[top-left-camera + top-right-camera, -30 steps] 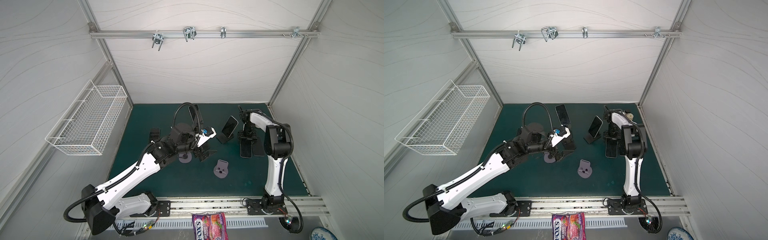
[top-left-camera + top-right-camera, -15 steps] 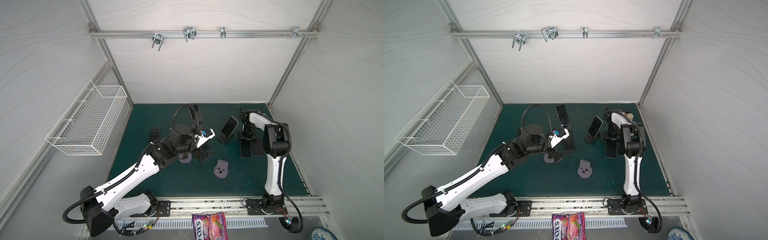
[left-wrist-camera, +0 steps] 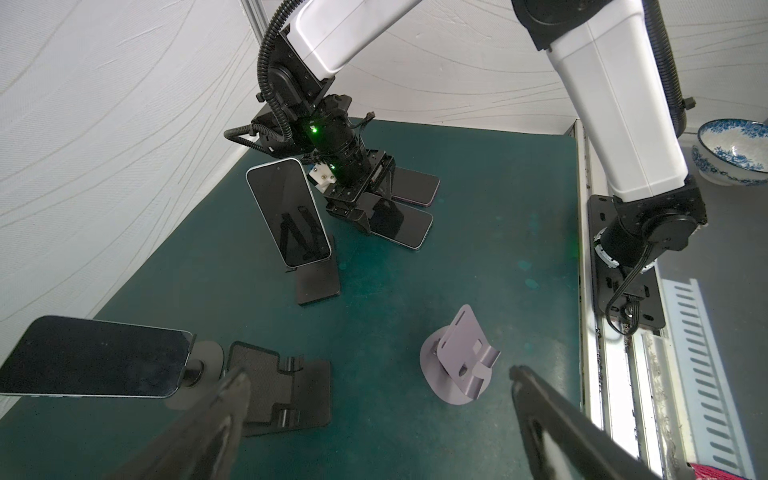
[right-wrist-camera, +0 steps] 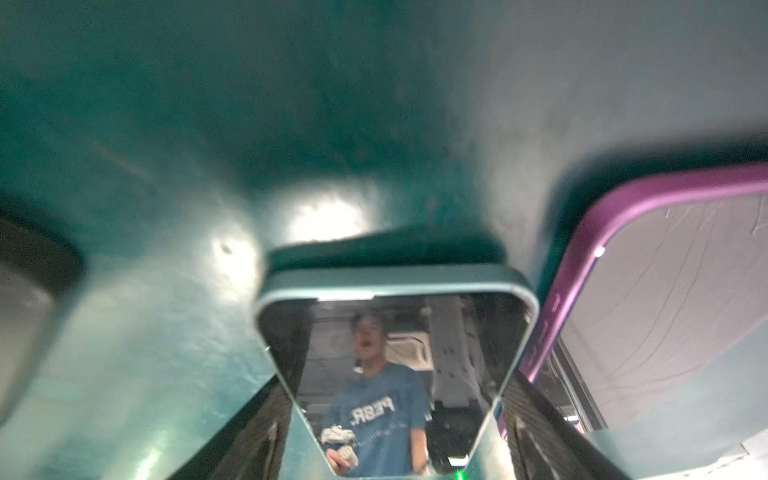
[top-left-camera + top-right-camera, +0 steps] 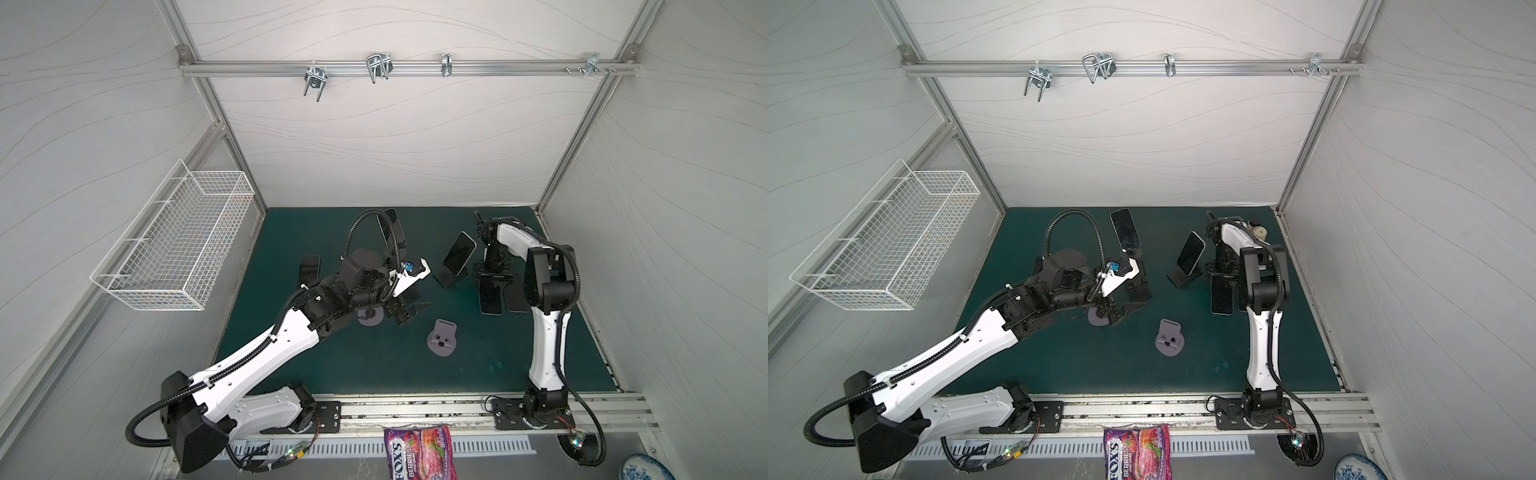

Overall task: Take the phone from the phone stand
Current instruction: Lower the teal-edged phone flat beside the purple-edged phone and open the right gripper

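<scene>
A dark phone (image 5: 459, 257) leans on a black phone stand (image 5: 451, 277) at mid-table. Another phone (image 5: 1125, 229) sits high on a round-based stand (image 3: 203, 360) further left. My right gripper (image 4: 395, 376) points down over a third phone (image 5: 490, 296) that lies flat on the green mat; the jaws straddle its end, open a little, with a thin strip of mat showing each side. A purple-cased phone (image 4: 648, 291) lies right beside it. My left gripper (image 3: 378, 374) hovers wide open and empty above the mat, between an empty black folding stand (image 3: 278, 386) and an empty purple stand (image 3: 457, 370).
One more dark phone (image 5: 309, 270) lies flat at the left of the mat (image 5: 519, 365). A wire basket (image 5: 178, 249) hangs on the left wall. A candy bag (image 5: 419, 453) and a blue-patterned bowl (image 3: 735, 149) sit beyond the front rail.
My right gripper's jaws have spread slightly off the flat phone, which stays on the mat. The left arm has barely moved and stays open.
</scene>
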{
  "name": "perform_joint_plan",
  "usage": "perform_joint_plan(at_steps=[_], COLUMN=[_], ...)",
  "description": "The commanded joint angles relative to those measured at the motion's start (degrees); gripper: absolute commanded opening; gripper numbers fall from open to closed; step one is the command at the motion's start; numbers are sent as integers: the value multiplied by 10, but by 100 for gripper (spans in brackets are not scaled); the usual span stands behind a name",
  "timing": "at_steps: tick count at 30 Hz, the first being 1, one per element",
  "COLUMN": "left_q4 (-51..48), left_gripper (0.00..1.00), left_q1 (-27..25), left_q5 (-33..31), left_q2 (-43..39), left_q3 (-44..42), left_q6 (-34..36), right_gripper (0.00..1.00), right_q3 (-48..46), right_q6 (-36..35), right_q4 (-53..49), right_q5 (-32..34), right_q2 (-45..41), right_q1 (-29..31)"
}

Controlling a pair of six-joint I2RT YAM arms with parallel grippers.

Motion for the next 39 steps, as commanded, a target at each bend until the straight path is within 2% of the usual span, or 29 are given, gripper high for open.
perform_joint_plan(at_steps=[1, 11, 39], left_q4=[9, 26, 42], left_gripper=[99, 99, 99], left_q1=[-1, -1, -1], left_q5=[-1, -1, -20], left_q2=[2, -5, -74], left_q3=[1, 5, -28], left_q6=[15, 8, 16], right_gripper=[83, 84, 91], right_q3=[16, 5, -16], right_q6=[-9, 3, 47], right_q4=[-11, -3, -29], right_q5=[13, -3, 17], right_q2=[14, -1, -82], right_q1=[-2, -5, -12])
